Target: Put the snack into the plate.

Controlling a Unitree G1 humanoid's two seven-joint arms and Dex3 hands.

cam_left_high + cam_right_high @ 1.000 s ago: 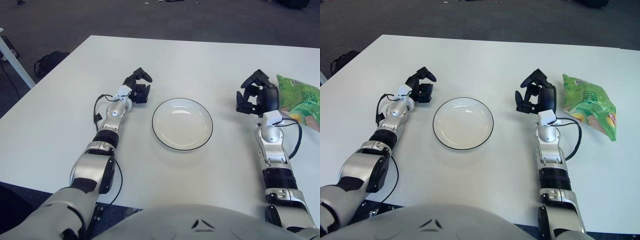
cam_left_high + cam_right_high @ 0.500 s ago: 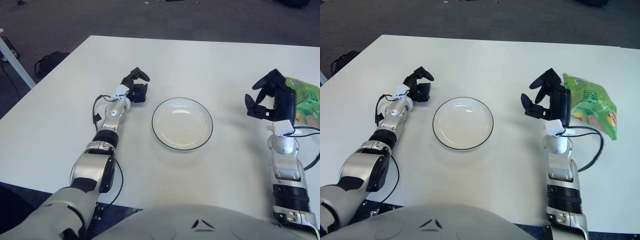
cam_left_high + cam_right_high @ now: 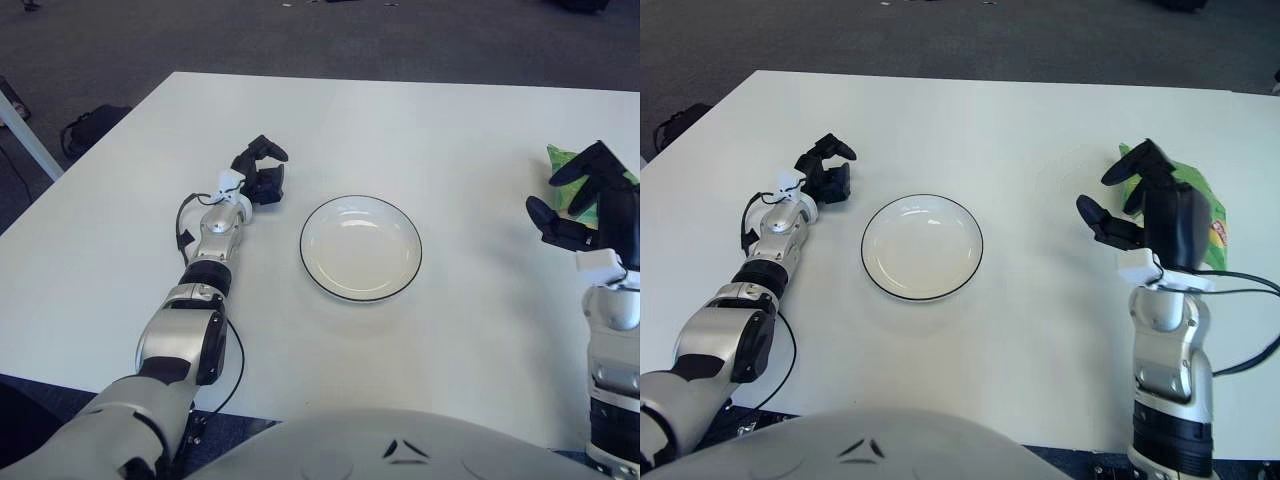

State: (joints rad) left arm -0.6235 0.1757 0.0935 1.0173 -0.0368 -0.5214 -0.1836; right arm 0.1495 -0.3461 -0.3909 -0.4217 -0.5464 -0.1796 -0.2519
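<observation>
A green snack bag (image 3: 1200,205) lies on the white table at the right, mostly hidden behind my right hand (image 3: 1137,195). That hand hovers over the bag's left side with its black fingers spread and nothing held. A white plate with a thin black rim (image 3: 922,247) sits empty in the middle of the table. My left hand (image 3: 824,171) shows to the left of the plate, with its fingers loosely curled and nothing in them.
The white table (image 3: 970,120) stretches far behind the plate. Dark carpet lies beyond its far edge, and a dark bag (image 3: 95,122) sits on the floor at the left.
My right hand has swung to the right, away from the plate, and now covers the left part of the snack bag. The left hand has shifted slightly left.
</observation>
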